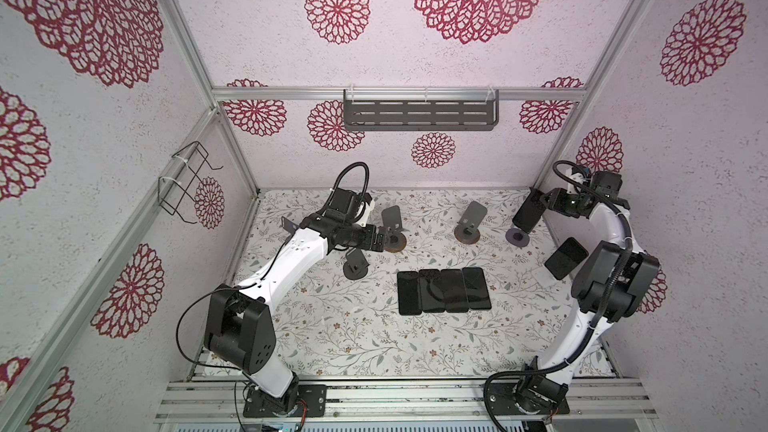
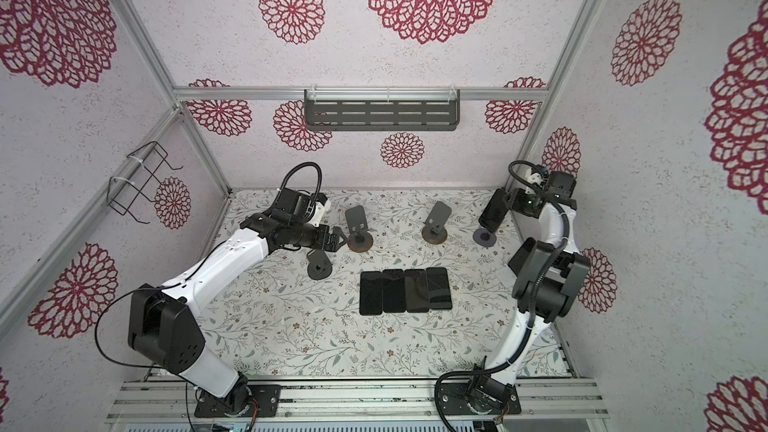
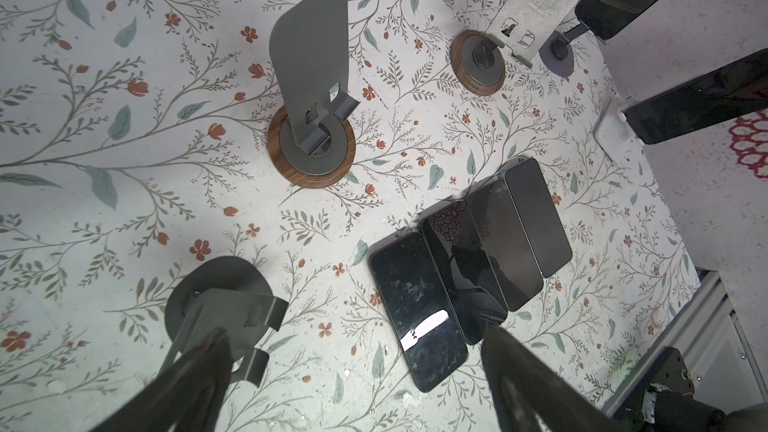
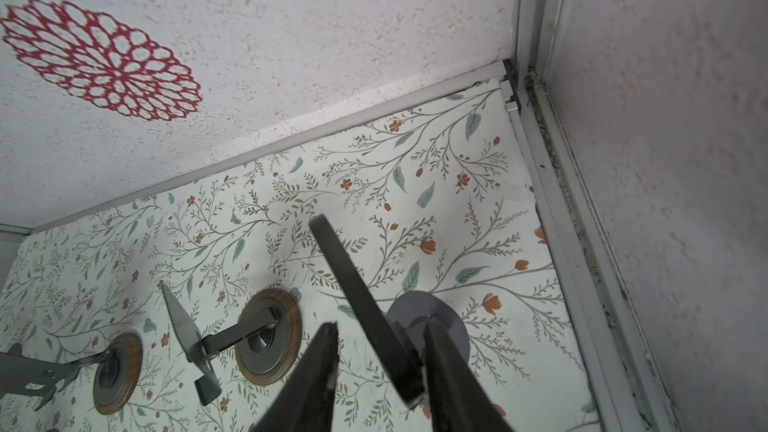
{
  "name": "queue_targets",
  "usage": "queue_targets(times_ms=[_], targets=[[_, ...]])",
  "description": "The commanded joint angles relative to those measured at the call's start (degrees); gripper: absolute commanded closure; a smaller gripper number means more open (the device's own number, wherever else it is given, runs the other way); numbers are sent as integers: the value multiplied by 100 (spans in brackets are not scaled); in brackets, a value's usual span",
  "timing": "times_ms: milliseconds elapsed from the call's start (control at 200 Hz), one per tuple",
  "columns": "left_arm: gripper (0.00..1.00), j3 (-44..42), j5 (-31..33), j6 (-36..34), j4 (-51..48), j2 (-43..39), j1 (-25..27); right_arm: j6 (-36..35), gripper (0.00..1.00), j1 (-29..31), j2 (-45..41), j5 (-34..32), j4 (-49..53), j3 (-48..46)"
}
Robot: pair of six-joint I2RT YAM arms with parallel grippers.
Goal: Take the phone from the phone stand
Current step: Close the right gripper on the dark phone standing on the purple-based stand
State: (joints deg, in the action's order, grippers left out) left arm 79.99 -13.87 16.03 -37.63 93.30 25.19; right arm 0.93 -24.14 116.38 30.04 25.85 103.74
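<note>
Phone (image 1: 528, 211) on back-right stand (image 1: 518, 238)

You've got a white table mat (image 1: 332, 338) printed with grey-green sprigs and small orange-red flowers. Walls (image 1: 291, 56): speckled off-white with crimson lace rosettes. Row of four phones (image 1: 442, 290): glossy black. Propped phone (image 1: 528, 213): black; its stand base (image 1: 518, 237) pale grey-lilac. Centre stand (image 1: 467, 235) and left stand (image 1: 391, 218): grey metal, brown wood-grain rings. Front stand (image 1: 355, 271) and shelf (image 1: 419, 115): dark grey. Left arm (image 1: 291, 259), right arm (image 1: 577, 334): white shells, black joints.
</note>
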Motion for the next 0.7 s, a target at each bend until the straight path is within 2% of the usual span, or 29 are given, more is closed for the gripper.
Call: queue_targets(times_ms=[0,145,240,365,696], targets=[[2,70,-15,-162,16,-31,12,-97,63,32,30,-4,-79,192],[3,70,15,-175,14,3,8,-102,71,41,26,-19,-79,188],[3,78,8,-179,2,13,10,-110,73,50,2,-33,-80,190],[3,87,-7,-188,-16,31,12,-99,83,42,-49,-47,-71,196],[2,114,-15,-188,-51,57,6,-85,90,76,-258,-63,77,325]])
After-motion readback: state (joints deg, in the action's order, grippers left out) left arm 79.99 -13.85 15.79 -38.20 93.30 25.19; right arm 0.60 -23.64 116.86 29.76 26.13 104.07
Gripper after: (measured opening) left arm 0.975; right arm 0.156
